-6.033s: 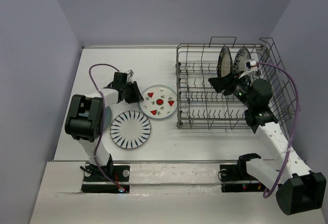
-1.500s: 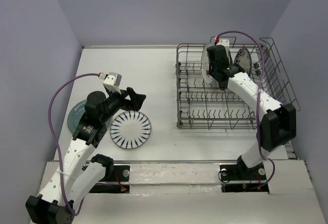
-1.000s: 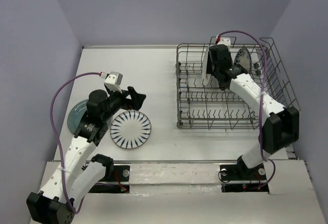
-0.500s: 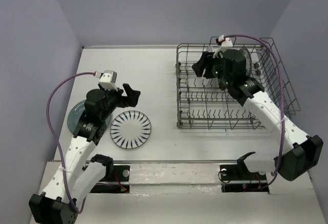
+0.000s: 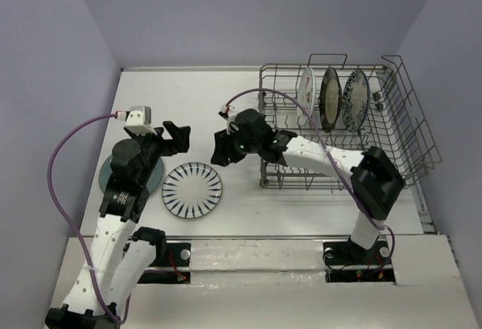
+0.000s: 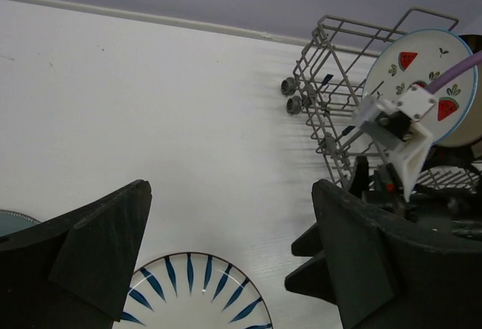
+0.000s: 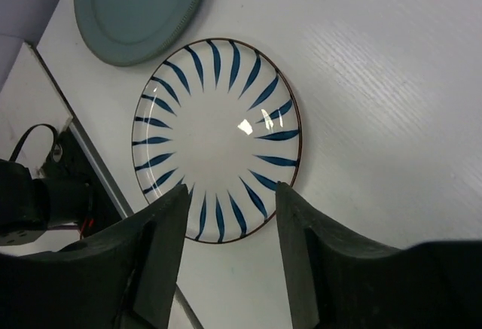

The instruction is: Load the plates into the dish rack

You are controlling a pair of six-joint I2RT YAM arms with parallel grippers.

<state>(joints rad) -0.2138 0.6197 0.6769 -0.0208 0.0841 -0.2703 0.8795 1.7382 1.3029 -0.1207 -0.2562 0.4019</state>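
**Inspector:** Where is the dish rack (image 5: 410,129), and what does it hold?

**Assessor:** It stands at three o'clock on the table (image 5: 211,103). Three plates stand on edge in its far row. The red-wedge plate (image 5: 305,88) comes first. The brown-rimmed plate (image 5: 329,97) is just beside it at its three o'clock. The black-white ornate plate (image 5: 355,99) follows in line.

**Inspector:** Which plates are outside the rack?

**Assessor:** Two, both flat on the table. The blue-striped plate (image 5: 192,190) lies at eight o'clock from the table's middle. The teal plate (image 5: 111,178) lies at its nine o'clock, partly hidden under the left arm. A thin strip of table shows between them.

**Inspector:** What is the state of the right gripper (image 5: 220,150)?

**Assessor:** Released, with nothing between its fingers. It hangs over the table at nine o'clock of the rack. The striped plate shows through the gap in its wrist view.

**Inspector:** And the left gripper (image 5: 176,136)?

**Assessor:** Spread wide and empty. It hangs at twelve o'clock of the striped plate, facing the rack.
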